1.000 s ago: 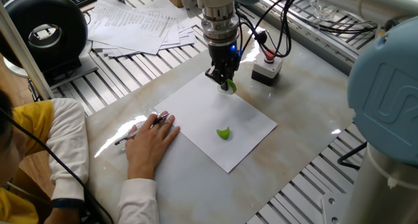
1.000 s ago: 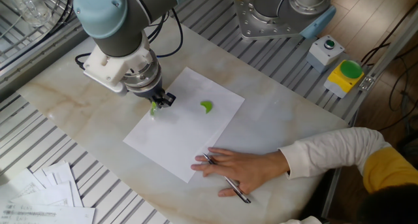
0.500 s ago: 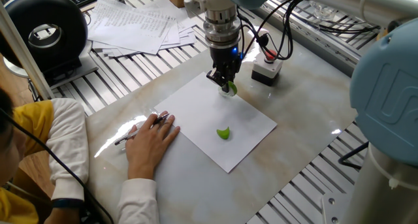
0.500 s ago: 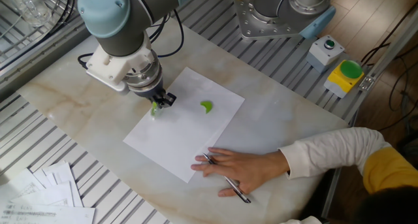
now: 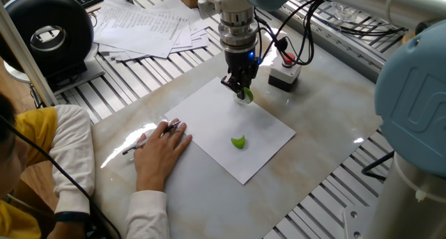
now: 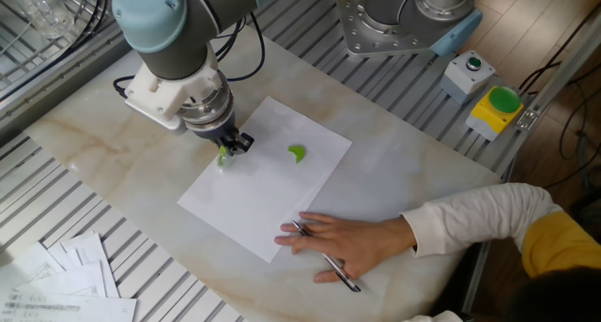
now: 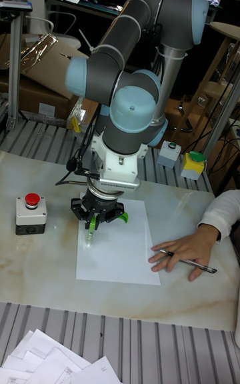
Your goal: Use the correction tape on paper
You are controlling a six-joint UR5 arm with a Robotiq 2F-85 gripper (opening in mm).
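The white paper (image 5: 209, 120) lies on the marble table, also seen from the other side (image 6: 254, 195) and in the tall view (image 7: 120, 251). My gripper (image 5: 240, 88) points straight down over the sheet's far corner, shut on a green-and-white correction tape (image 5: 246, 94). The correction tape (image 6: 223, 157) has its tip down at the paper near the sheet's edge (image 7: 89, 229). A small green curved piece (image 5: 239, 142) lies loose on the sheet, apart from the gripper (image 6: 225, 148).
A person's hand (image 5: 162, 150) presses the paper's near corner, with a pen (image 5: 150, 136) under the fingers. A red-button box (image 5: 284, 70) stands just behind the gripper. Fanned printed sheets (image 5: 150, 26) lie far left. A yellow box with a green button (image 6: 498, 108) sits by the arm's base.
The gripper with the correction tape has crept slightly down in one fixed view. The hand, paper and green piece have not moved.
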